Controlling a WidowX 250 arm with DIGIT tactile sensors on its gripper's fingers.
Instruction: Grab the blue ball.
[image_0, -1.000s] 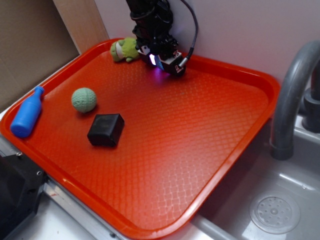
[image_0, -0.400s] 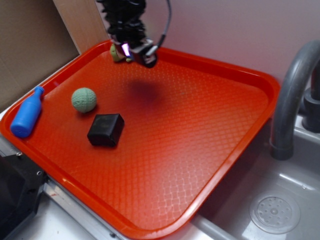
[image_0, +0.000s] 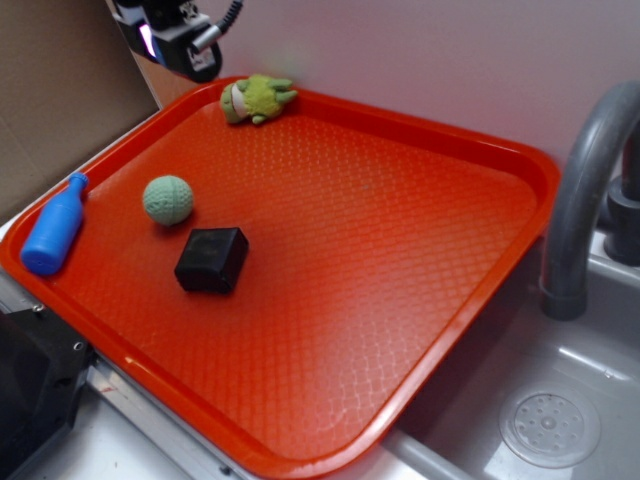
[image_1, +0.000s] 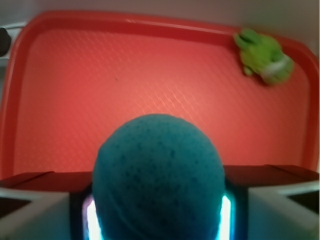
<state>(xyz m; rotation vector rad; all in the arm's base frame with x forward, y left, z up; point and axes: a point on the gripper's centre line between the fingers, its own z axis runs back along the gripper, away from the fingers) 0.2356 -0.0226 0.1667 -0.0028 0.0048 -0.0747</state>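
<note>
In the wrist view the blue ball (image_1: 158, 175), round and dimpled, fills the space between my jaws, which press on it from both sides. My gripper (image_0: 172, 38) is shut on it and hangs high above the tray's far left corner in the exterior view. There the ball itself is hidden by the gripper body. Below lies the red tray (image_0: 400, 260), its waffled floor also showing in the wrist view (image_1: 125, 85).
On the tray lie a pale green ball (image_0: 167, 199), a black block (image_0: 211, 260), a blue bottle-shaped toy (image_0: 53, 226) at the left rim and a green plush toy (image_0: 257, 98) (image_1: 262, 56) at the far edge. A grey faucet (image_0: 585, 190) and sink stand to the right.
My gripper has risen off the tray and travelled left, from beside the green plush toy to above the tray's far left corner. The plush toy is uncovered now.
</note>
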